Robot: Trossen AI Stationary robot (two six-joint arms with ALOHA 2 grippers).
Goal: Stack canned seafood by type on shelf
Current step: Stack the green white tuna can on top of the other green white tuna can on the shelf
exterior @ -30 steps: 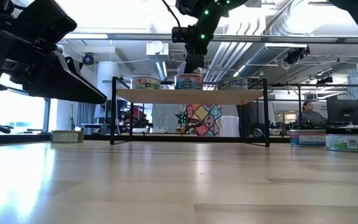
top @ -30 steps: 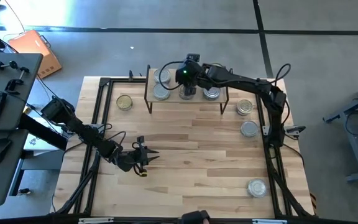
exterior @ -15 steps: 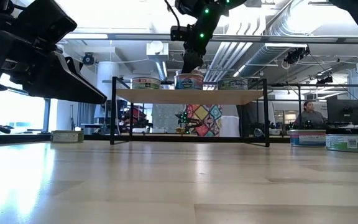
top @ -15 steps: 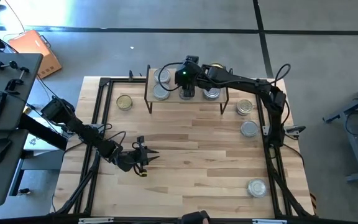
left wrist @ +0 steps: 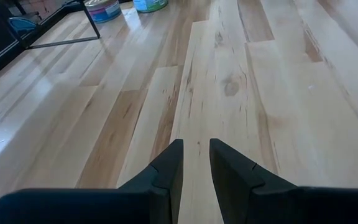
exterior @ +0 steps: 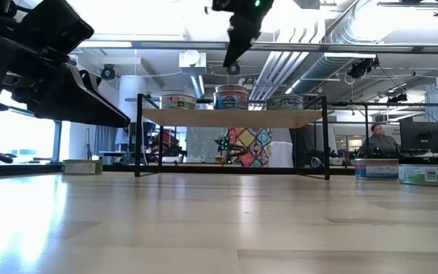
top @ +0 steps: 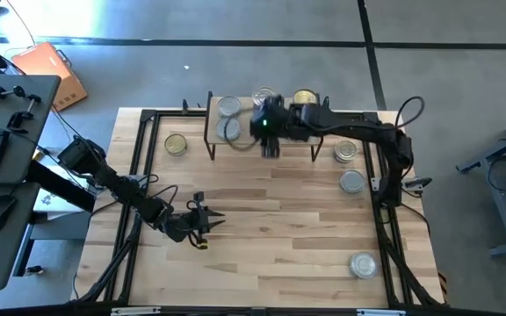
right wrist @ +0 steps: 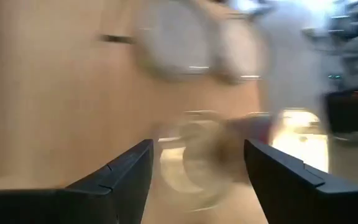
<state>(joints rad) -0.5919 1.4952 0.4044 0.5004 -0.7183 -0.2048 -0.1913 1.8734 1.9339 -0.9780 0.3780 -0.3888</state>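
No writing can be read anywhere; the tins (exterior: 232, 97) on the shelf (exterior: 234, 117) carry labels too small to make out.
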